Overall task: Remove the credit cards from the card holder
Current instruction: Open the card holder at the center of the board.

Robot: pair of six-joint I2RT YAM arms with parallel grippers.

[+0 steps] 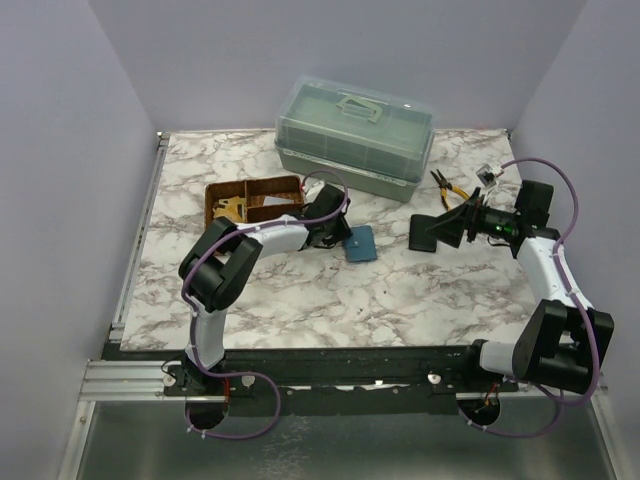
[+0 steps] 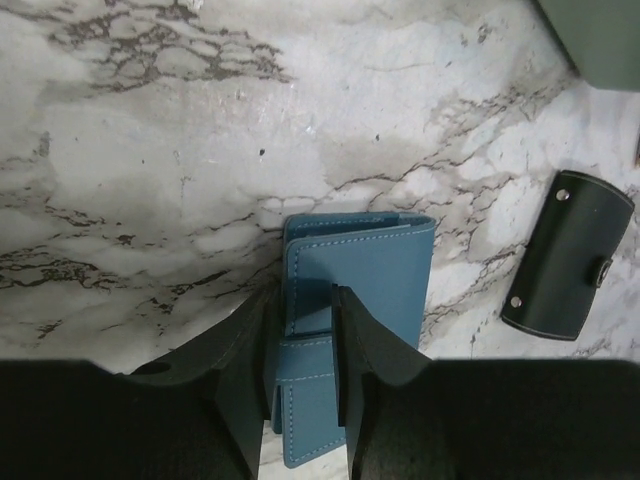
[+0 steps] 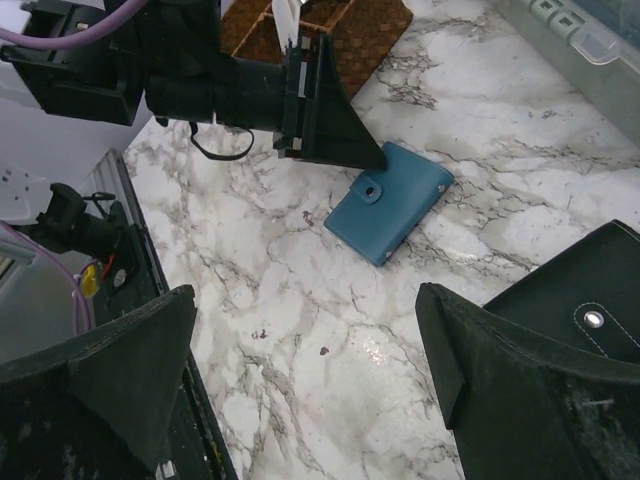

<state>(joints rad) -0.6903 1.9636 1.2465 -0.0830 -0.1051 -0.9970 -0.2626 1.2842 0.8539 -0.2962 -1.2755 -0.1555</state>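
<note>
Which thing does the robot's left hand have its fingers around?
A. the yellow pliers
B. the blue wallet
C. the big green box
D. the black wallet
B: in the left wrist view the fingers of the left gripper stand on either side of the tab of the blue wallet, while the black wallet lies apart from it.

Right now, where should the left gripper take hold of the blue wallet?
Probably the snap tab, coming from above. The wallet lies flat and closed, so that strap is its only narrow part. The left gripper has a finger on each side of it.
</note>
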